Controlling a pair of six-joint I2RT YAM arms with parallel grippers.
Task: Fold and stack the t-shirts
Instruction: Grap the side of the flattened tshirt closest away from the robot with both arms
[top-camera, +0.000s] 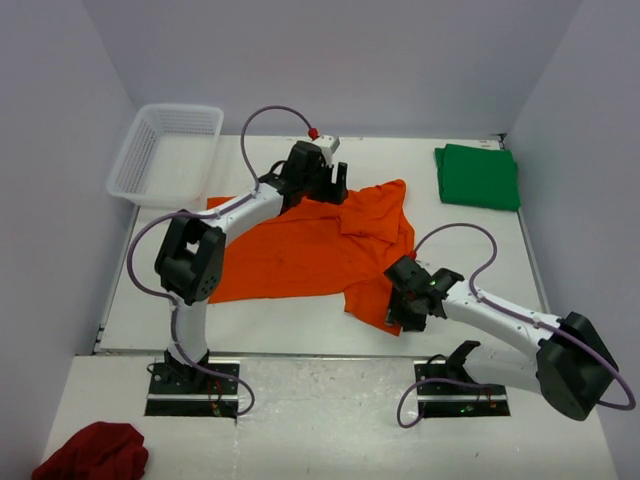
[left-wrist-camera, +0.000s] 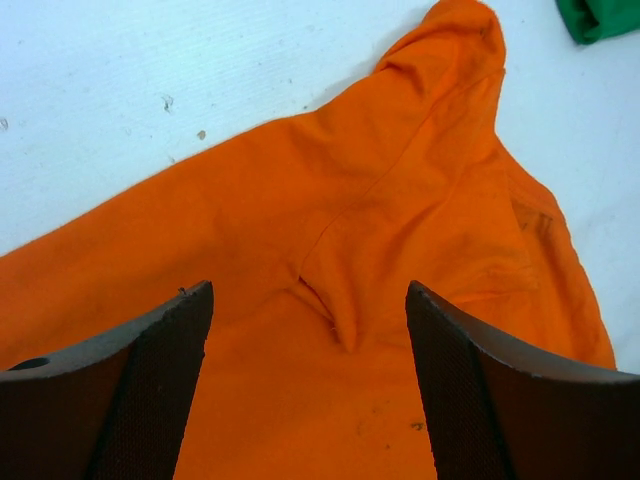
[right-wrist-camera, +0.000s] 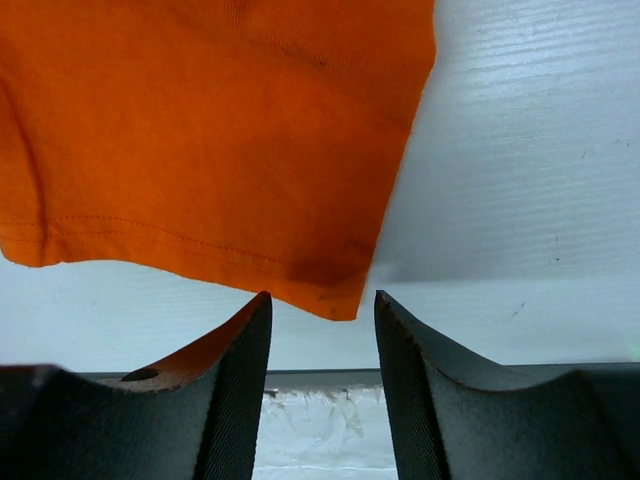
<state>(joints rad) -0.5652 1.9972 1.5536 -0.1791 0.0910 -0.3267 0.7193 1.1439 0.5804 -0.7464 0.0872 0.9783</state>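
While left jaws gape above the orange shirt (top-camera: 300, 255), right jaws stand parted — at its hem corner

Probably a robotics lab is being shown: a white table (top-camera: 270, 325) is being enclosed by plain pale walls (top-camera: 330, 60), and two robot arms (top-camera: 250, 205) are being held on bolted base plates (top-camera: 195, 390).

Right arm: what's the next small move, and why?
Probably ease the right gripper forward a touch and close on the orange shirt's hem corner. Its fingers stand apart with nothing between them, and the corner lies just past their tips, in line with the gap. The left gripper hovers open over the shirt.
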